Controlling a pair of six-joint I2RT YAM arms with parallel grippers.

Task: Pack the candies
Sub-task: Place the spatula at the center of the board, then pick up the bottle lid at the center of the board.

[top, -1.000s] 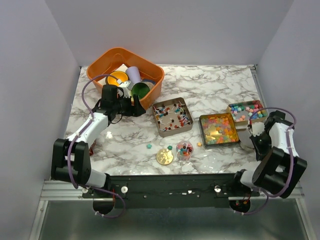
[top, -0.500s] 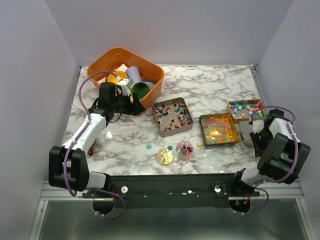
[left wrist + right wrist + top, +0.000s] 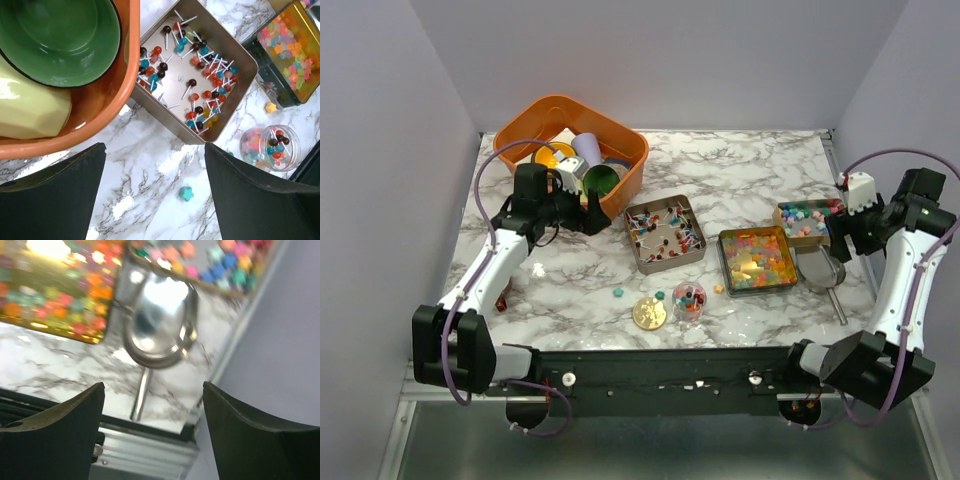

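The top camera looks down from above and behind the arm bases, taking in the whole white marble-patterned table [image 3: 750,165] around the shallow square gold-lined metal tin [image 3: 725,262]. The left wrist camera looks steeply down, close in, from left of the tin [image 3: 272,82]. The right wrist camera, close and blurred, looks down from right of the tin [image 3: 60,332]. All three views share it.

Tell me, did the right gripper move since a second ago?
Yes. The right gripper left the metal scoop and moved up the top view, ending beside the right end of the star candy tin.
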